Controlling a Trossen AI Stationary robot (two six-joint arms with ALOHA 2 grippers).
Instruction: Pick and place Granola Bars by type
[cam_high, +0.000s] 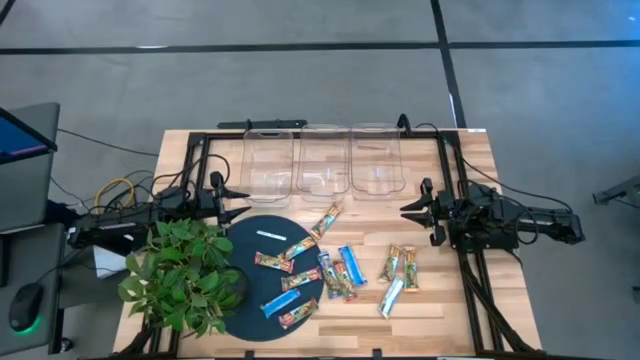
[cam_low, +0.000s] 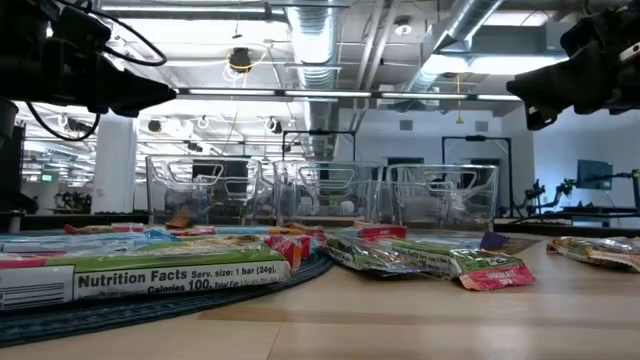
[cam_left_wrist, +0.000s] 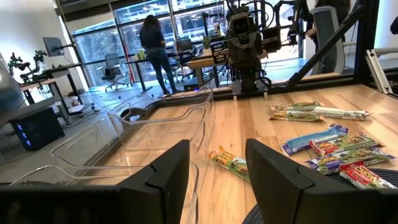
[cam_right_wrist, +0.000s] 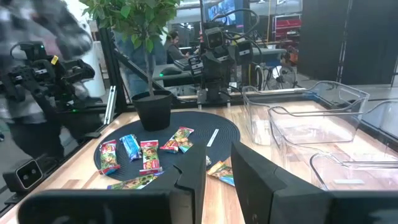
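Several granola bars lie flat between my two arms. Some rest on a dark round mat (cam_high: 262, 240), such as a blue one (cam_high: 283, 300) and a red-brown one (cam_high: 273, 262). Others lie on the bare wood, such as a blue one (cam_high: 350, 265), a green one (cam_high: 390, 263) and a silvery one (cam_high: 392, 297). My left gripper (cam_high: 243, 202) hovers level at the table's left with its fingers (cam_left_wrist: 168, 180) open and nothing between them. My right gripper (cam_high: 405, 210) hovers level at the right, open by a narrow gap (cam_right_wrist: 219, 180), also holding nothing.
Three clear bins (cam_high: 269, 160) (cam_high: 323, 160) (cam_high: 376, 160) stand in a row at the far edge. A potted plant (cam_high: 185, 275) stands at the near left, by the mat. A thin white strip (cam_high: 270, 235) lies on the mat. Black frame rails (cam_high: 450, 180) run along the table's sides.
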